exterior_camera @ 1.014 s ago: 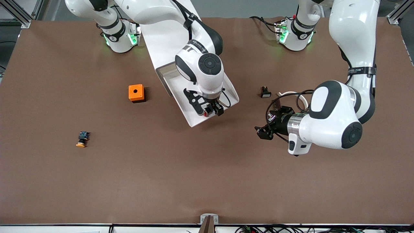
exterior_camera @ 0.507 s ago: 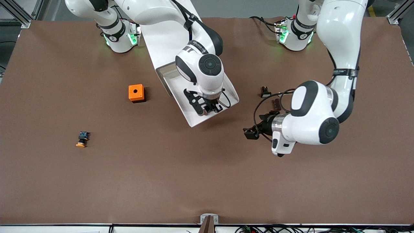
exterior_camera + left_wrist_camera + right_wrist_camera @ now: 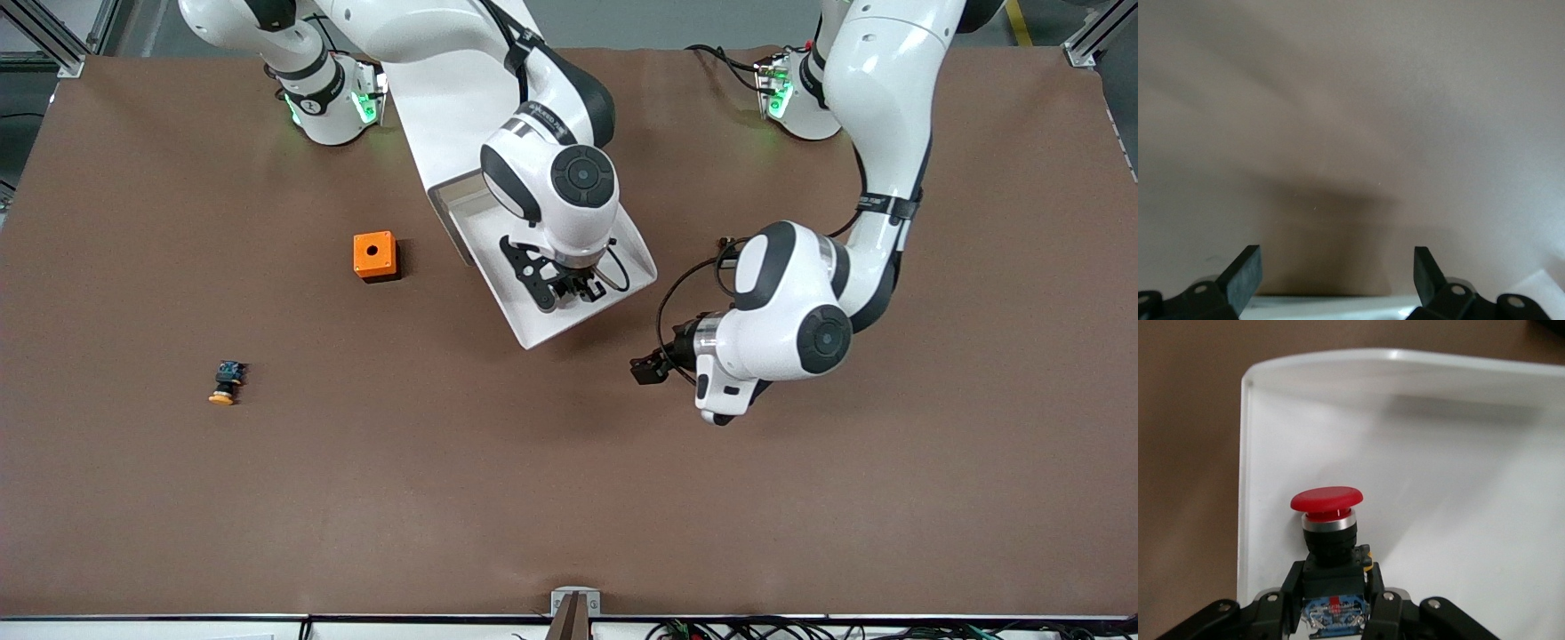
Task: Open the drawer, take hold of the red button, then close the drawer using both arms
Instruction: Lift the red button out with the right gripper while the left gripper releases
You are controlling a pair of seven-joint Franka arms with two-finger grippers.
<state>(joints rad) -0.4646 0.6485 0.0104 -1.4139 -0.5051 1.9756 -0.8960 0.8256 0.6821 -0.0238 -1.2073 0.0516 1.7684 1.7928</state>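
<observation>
The button (image 3: 1327, 520) is seen with a round red cap, a silver ring, a black body and a blue rear. It is gripped at its body by the closed right tool (image 3: 1331, 603), over the open white drawer (image 3: 533, 329). The left tool (image 3: 1331, 283) is held wide open and empty above the brown surface (image 3: 569, 498).

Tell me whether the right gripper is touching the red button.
Touching. The right wrist view shows the right gripper with its fingers pressed against both sides of the button, over the drawer.
</observation>
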